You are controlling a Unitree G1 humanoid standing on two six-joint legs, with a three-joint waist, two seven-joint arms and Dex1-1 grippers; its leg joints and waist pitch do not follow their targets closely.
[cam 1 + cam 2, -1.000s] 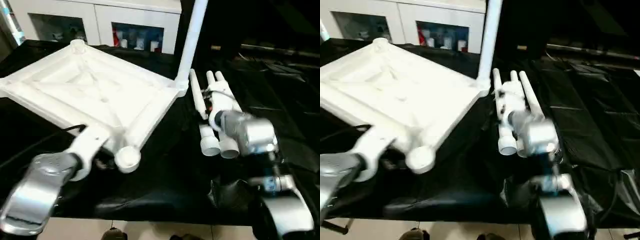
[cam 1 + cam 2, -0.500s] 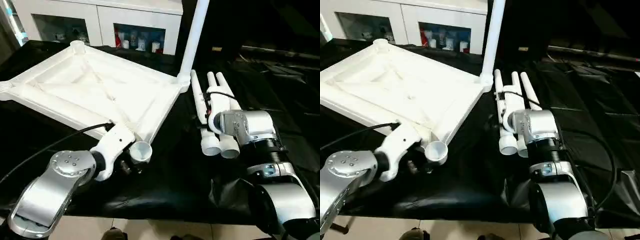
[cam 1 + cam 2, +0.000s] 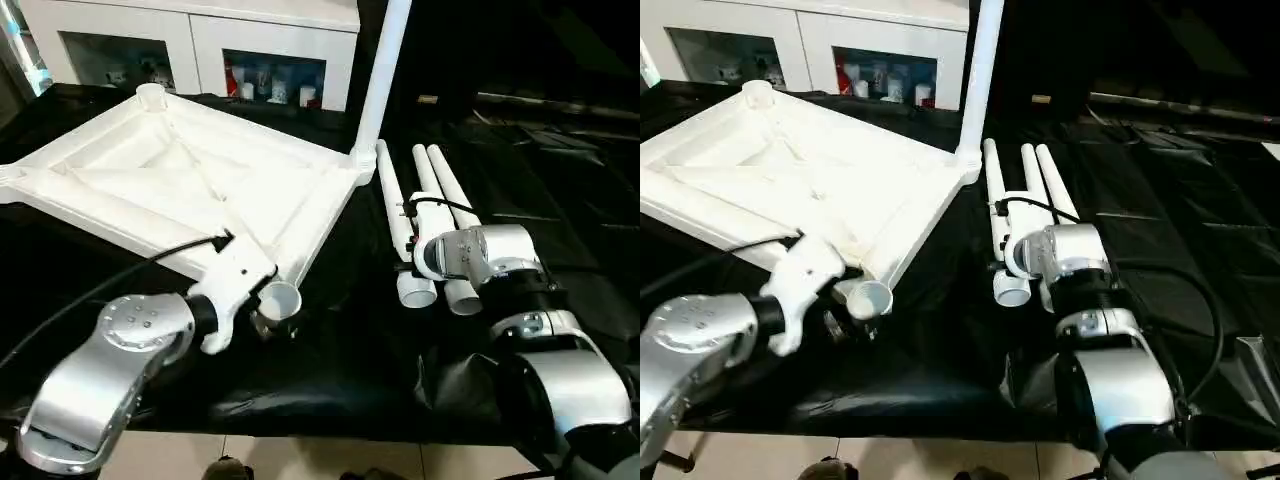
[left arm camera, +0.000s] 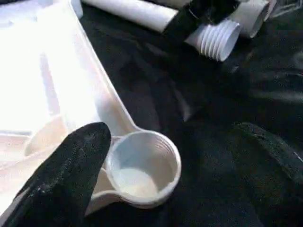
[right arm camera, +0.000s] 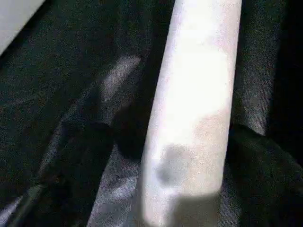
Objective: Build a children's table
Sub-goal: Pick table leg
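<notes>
Left gripper (image 4: 156, 156) hovers low at the near corner of the upturned white tabletop (image 3: 180, 190), its two black fingers (image 4: 66, 170) spread wide, one on each side of the round corner socket (image 4: 142, 165). Nothing is held; the socket sits empty between the fingers, and whether a finger touches it cannot be told. From this gripper, the tabletop stretches away, ribbed underside up, on a black cloth (image 3: 340, 340) covering the work surface.

Right gripper (image 3: 415, 222) sits across the cloth from the left one, beyond the tabletop's edge, lowered over three loose white legs (image 3: 1025, 190) lying side by side. Its wrist camera looks closely along one leg (image 5: 194, 109) lying on the dark cloth. Its fingers are a little over half spread; whether they grip a leg cannot be told. The threaded end (image 4: 220, 40) of the loose legs points toward the robot.

Beyond the right gripper, a fourth leg (image 3: 380, 75) stands upright in the tabletop's corner socket. Behind everything, a white cabinet with glass doors (image 3: 190, 45) lines the far wall.
</notes>
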